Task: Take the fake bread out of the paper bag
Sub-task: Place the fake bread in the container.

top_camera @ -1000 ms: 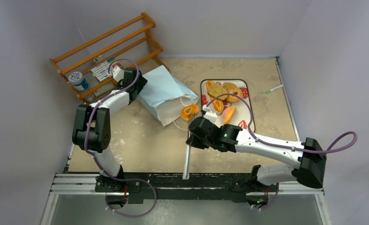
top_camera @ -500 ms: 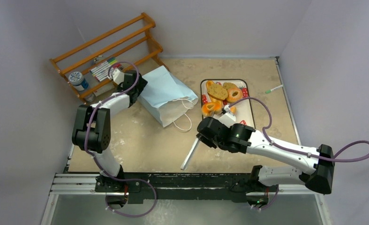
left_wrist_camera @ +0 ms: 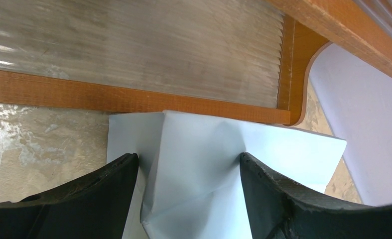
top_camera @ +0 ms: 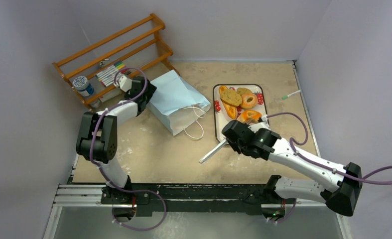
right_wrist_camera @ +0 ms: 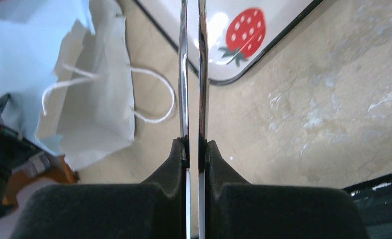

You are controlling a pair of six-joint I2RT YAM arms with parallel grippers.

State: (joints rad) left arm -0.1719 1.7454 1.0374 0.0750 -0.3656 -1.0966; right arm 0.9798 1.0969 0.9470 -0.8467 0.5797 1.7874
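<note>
Inside the strawberry tray [top_camera: 218,122] sits fake bread [top_camera: 235,97].

Bare table [top_camera: 149,154] lies open on the near side of the paper bag [top_camera: 176,99], before its mouth. A wooden rack [top_camera: 109,50] crowds the bag's closed end. A tray [top_camera: 219,131] sits just right of the mouth, and metal tongs [top_camera: 212,152] jut across the table by the tray's near corner.

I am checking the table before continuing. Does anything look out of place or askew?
The light blue paper bag lies flat on its side, not upright. One green-tipped white marker lies alone near the right wall, far from the other markers on the wooden rack.
</note>
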